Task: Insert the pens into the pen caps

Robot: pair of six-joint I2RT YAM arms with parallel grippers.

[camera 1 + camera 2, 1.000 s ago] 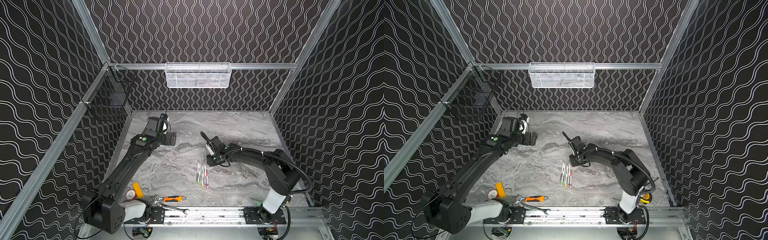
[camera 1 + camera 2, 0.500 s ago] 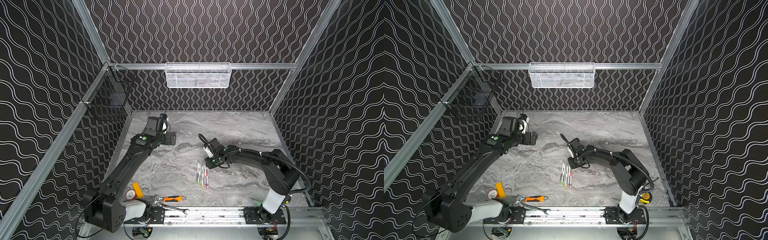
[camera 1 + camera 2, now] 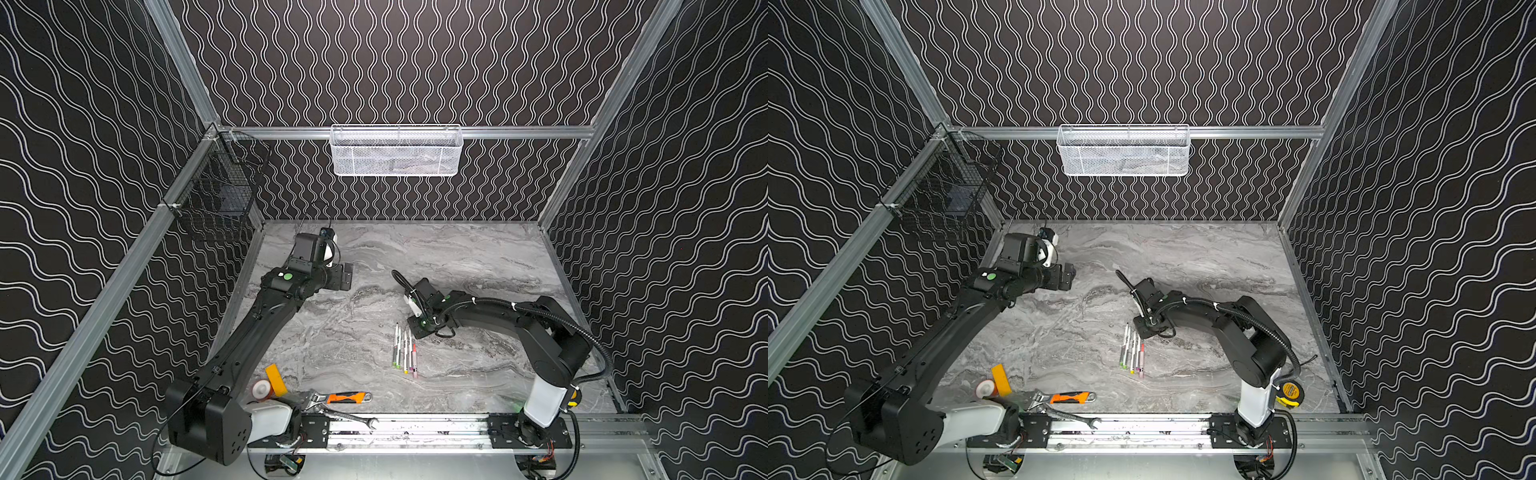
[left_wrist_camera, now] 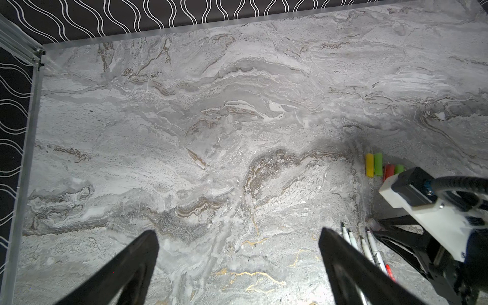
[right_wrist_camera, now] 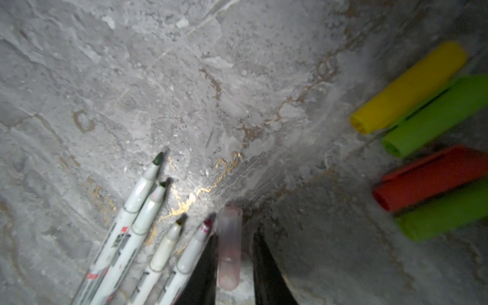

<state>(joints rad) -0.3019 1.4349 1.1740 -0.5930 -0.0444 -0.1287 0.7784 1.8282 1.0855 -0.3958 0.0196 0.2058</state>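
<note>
The four pens (image 3: 404, 350) lie side by side, uncapped, on the bench (image 3: 478, 266), smack in the middle of both top views, with the nibs toward the top of the frame. The pen caps (image 5: 427, 124) (yellow, green, red, green) sit in a tight row at the right edge of the right wrist view. In both top views the right arm hides them.

The right pincer (image 5: 235, 235) is down just beside the rightmost pen, fingers either side of a little see-through pinkish tube (image 5: 229, 253) on the bench. It's narrowed in, but there's a sliver of gap on one side, so not clamped.

The left pincer (image 4: 237, 264) is released, spread wide, above the bench's upper left corner in both top views.
</note>
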